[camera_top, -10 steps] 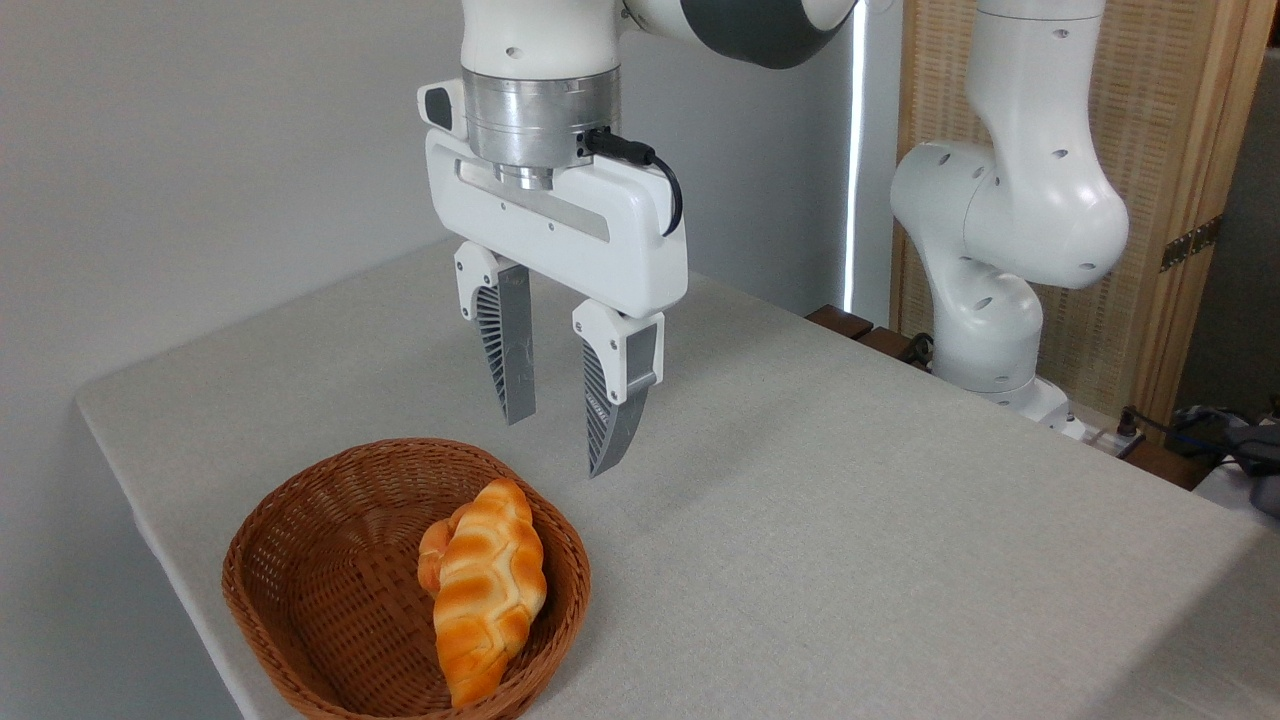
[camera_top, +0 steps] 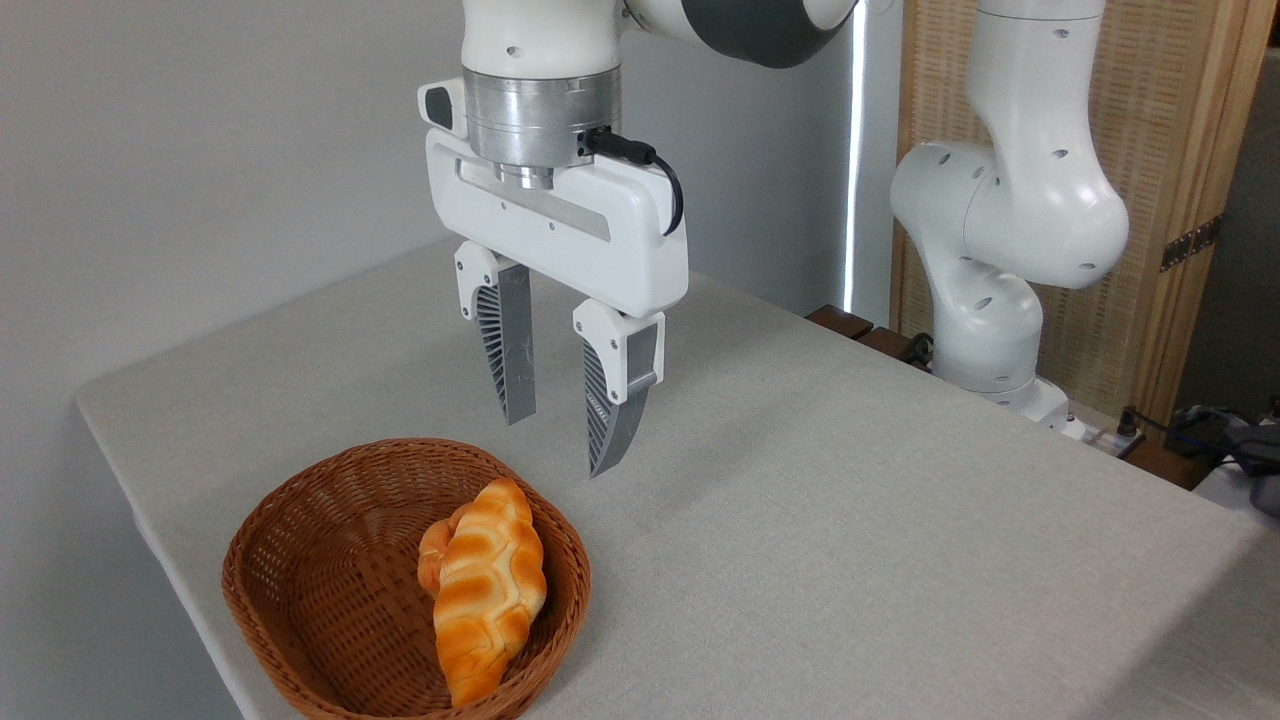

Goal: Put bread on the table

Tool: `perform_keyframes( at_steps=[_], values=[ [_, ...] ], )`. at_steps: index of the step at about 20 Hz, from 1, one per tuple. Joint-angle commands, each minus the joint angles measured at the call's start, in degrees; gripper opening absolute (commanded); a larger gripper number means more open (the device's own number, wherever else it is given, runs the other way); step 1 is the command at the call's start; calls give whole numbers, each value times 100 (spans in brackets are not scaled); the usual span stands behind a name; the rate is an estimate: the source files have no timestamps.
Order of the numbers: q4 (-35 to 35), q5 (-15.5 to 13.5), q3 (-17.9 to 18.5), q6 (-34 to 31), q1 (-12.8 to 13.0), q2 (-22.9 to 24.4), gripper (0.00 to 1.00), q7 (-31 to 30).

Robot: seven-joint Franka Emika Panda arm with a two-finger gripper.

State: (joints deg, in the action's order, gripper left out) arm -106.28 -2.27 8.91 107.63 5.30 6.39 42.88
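Bright, even light; sharp; soft shadows

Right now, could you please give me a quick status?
Gripper open, empty, above table. Bread in basket. Nothing in the way.

Arm bent, jaws downward, parted.

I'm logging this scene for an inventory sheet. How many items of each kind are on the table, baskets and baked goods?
Wicker basket: 1
Long bread with cream cracks, lying in the basket: 1
Small round bun, mostly hidden behind the bread: 1
Total: 3 on the table. The gripper hangs above, fingers apart, holding nothing.
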Motion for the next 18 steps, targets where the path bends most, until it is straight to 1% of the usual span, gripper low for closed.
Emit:
perform_keyframes(
  at_steps=[1,7,9,18],
  values=[
    [72,78,32,-216,41,55,100,-104],
    [64,78,32,-234,41,46,100,-42],
    [72,78,32,-444,41,46,100,-34],
    [72,78,32,-524,41,55,100,-34]
  ],
)
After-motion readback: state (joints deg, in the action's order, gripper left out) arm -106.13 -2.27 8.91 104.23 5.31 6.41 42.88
